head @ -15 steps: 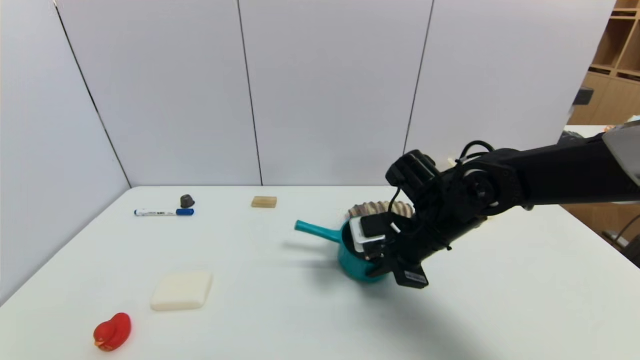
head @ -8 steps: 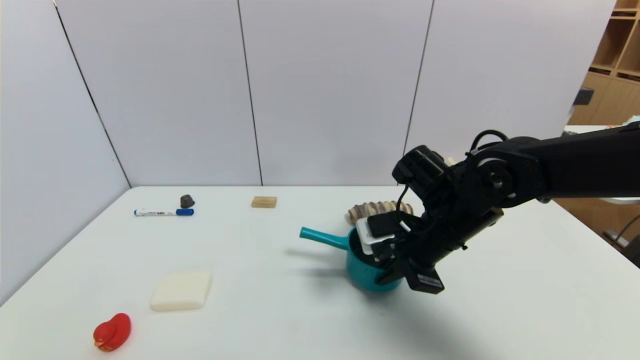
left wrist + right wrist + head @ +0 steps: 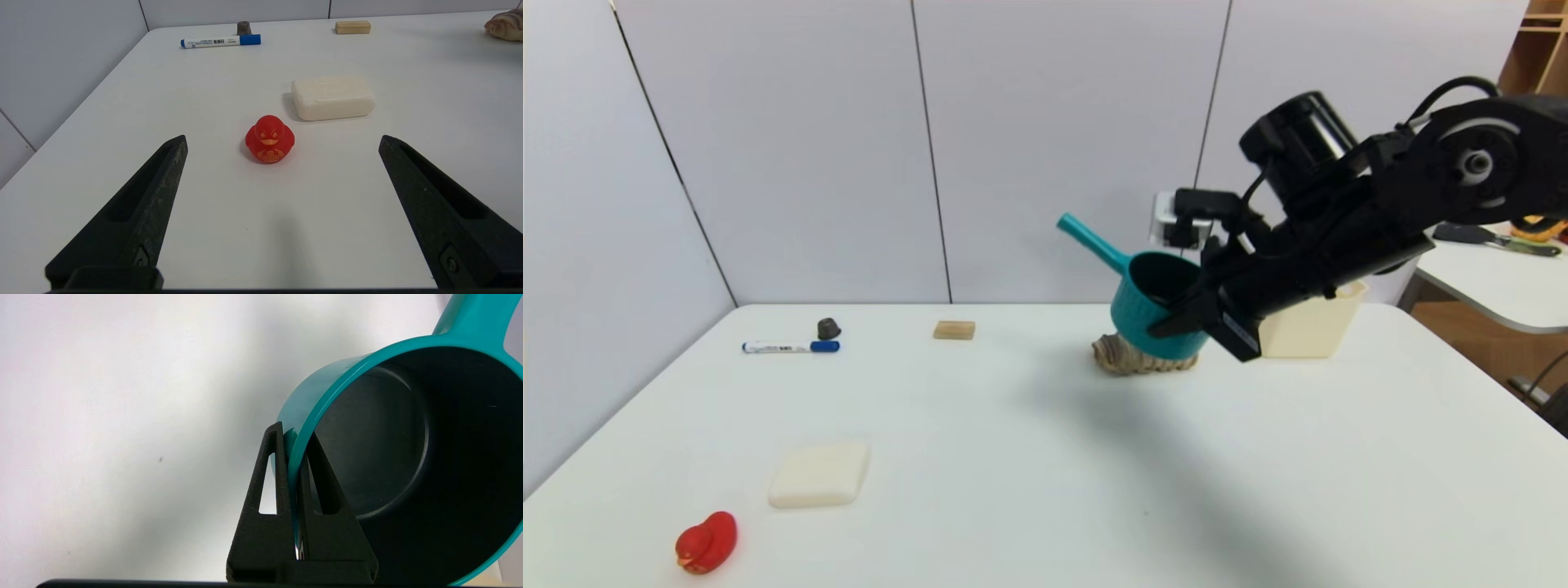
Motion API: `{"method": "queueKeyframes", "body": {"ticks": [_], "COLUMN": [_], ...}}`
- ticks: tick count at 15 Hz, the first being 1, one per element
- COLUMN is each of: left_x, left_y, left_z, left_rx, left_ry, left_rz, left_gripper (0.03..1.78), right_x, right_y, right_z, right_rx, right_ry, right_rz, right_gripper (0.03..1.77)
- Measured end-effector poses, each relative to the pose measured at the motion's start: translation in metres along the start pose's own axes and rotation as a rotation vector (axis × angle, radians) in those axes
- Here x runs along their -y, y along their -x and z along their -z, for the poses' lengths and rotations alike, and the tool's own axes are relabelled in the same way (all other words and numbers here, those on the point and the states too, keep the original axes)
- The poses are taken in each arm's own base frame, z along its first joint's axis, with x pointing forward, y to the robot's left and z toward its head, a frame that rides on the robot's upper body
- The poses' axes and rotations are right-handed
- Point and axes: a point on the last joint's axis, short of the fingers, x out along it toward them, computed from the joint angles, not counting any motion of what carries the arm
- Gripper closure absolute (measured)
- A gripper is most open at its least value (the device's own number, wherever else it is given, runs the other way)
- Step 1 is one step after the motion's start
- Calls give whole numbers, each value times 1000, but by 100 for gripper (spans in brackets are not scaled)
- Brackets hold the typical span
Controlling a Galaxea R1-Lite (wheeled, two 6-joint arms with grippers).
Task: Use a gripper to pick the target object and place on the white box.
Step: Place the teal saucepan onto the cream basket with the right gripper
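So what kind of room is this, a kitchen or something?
Probably a lab or test room, not a kitchen: a plain white table fenced by blank grey panels, with unrelated odds and ends laid out, such as a red toy duck and a marker pen.

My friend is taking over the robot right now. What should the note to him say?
Right gripper: shut on the pan's wall, one finger inside, one outside. The pan is in the air, tilted, handle pointing up and to the robot's left, above the shell.
Left gripper: open, idle, low over the table near the red duck.
White box: on the table at the far right, partly hidden behind the right arm.
Done: pan picked up.
Left: carry it over the box, set it down, let go.
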Motion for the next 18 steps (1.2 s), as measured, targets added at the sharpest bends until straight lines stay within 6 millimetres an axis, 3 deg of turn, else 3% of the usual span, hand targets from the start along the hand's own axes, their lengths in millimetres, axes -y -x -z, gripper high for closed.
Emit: {"method": "queueKeyframes", "body": {"ticks": [4, 9, 13, 18], "left_x": [0, 0, 0, 0], "left_y": [0, 0, 0, 0], "left_z": [0, 0, 0, 0], "left_rx": [0, 0, 0, 0], "left_ry": [0, 0, 0, 0], "left_rz": [0, 0, 0, 0], "left_gripper": [12, 12, 12, 12], "right_x": [47, 98, 110, 122], "right_y": [37, 56, 51, 57], "right_z": [12, 45, 76, 90], "right_rx": [71, 170, 199, 309], "right_ry": [-253, -422, -444, -401], "right_rz": [195, 409, 493, 741], "right_gripper": [170, 170, 170, 170]}}
